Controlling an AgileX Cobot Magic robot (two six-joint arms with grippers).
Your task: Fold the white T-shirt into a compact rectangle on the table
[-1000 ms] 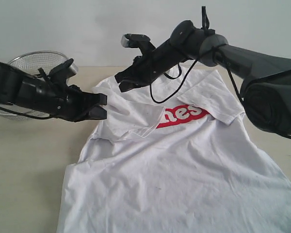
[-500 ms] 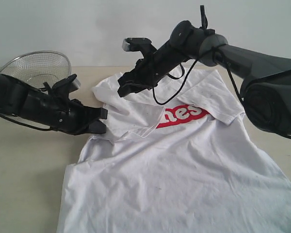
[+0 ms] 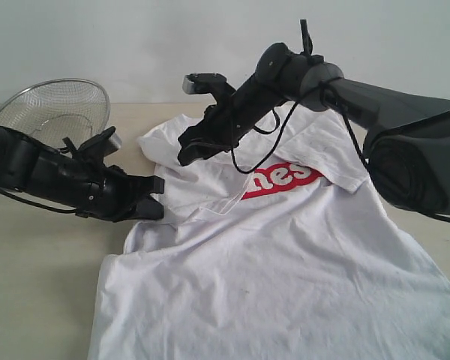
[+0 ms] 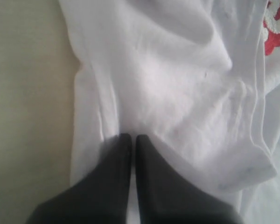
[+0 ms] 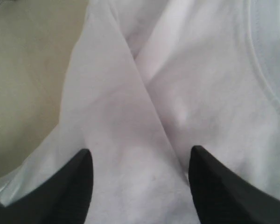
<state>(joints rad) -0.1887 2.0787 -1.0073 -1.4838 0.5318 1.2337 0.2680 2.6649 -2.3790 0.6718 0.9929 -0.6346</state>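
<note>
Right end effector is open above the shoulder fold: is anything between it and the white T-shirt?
Nothing visible. The right end effector hangs open directly over the white cotton T-shirt, with only bare fabric beneath it. The round wire-mesh metal basket stands well aside.

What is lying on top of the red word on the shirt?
The shirt is folded over itself: a white flap covers the start of the red lettering. Only "nes" shows; the other letters are hidden under the fold.

One white T-shirt [image 3: 285, 262], one table [image 3: 37, 285], one wire-mesh basket [image 3: 52, 105] and two pincers: a left pincer [image 3: 157, 199], a right pincer [image 3: 184, 148].
</note>
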